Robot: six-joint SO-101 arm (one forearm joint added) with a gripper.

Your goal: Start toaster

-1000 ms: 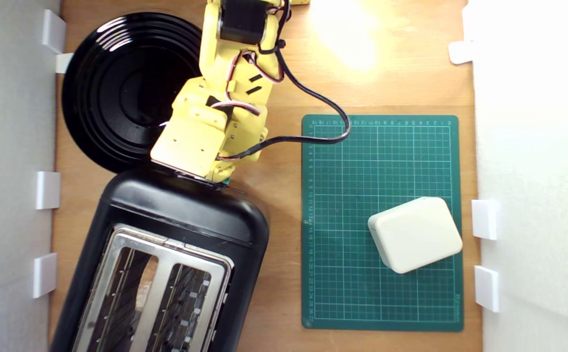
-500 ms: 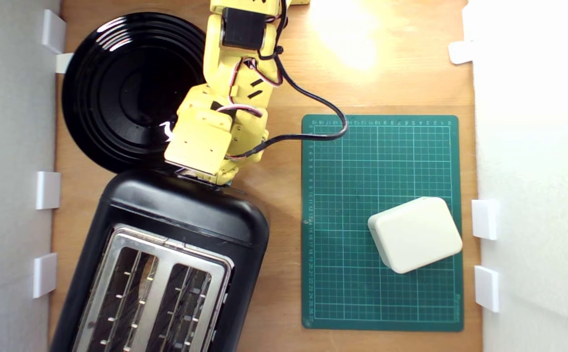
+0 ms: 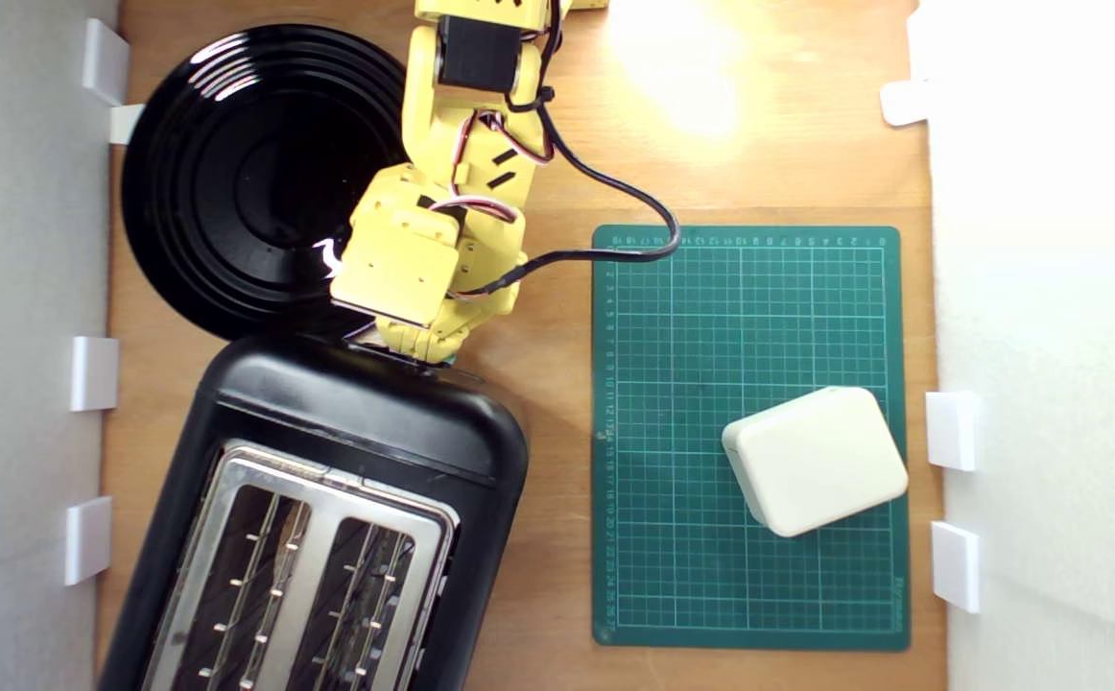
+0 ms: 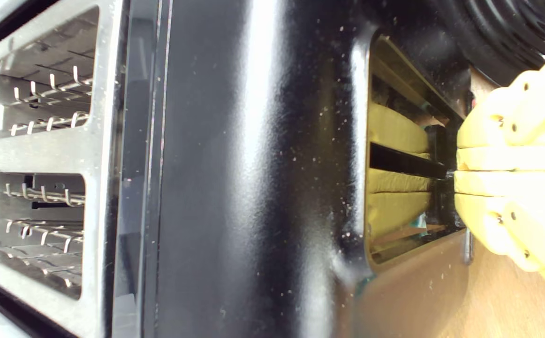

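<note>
Toaster: the large black plastic two-slot toaster [image 3: 327,518] with a shiny metal top plate lies in the near left of the exterior view, its end panel facing the arm.
Gripper: the yellow plastic gripper [image 4: 457,171] sits at that end panel; in the wrist view the two fingers lie almost together, nearly closed, tips against the dark lever slot and holding nothing visible.
Lever: a sliver of teal [image 3: 446,360] shows just under the wrist in the exterior view; the knob itself is mostly hidden.
Change: compared with a second ago, the wrist has pulled slightly back toward the far side, and the wire guides in both slots now look drawn together, with the pale shape gone from the left slot.
Meaning: the carriage appears to have gone down, so the lever press is probably done; whether it has latched cannot be seen.
Surroundings: a round glossy black plate [image 3: 231,173] lies far left; a cream rounded box [image 3: 815,461] rests on a green cutting mat [image 3: 673,537], right.
</note>
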